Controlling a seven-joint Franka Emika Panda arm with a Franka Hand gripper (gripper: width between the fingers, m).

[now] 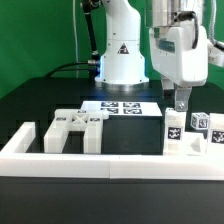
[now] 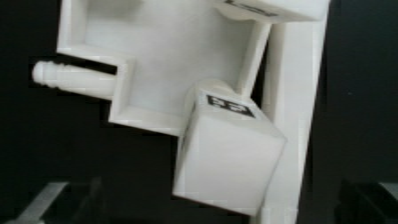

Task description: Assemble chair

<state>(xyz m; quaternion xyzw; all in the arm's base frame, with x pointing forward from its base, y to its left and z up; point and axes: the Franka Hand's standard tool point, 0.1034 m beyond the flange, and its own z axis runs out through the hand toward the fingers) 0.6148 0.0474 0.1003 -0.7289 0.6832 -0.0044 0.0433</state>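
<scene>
Black tabletop point(image 1: 30, 108) before a green backdrop. Flat chair parts point(image 1: 75, 127) lie just behind the border wall point(image 1: 110, 160), their row running along it. Tagged chair blocks point(image 1: 192, 130) stand behind the wall's other end, tags facing the exterior camera. All are white, blocky plastic. The gripper point(image 1: 182, 104) hangs just above the tagged chair blocks, jaws spread wide, gripping nothing.

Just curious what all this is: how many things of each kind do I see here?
Gripper: 1
Marker board: 1
Wall: 1
Chair-part clusters: 2, left cluster and right cluster; single parts cannot be told apart
Total: 5
</scene>
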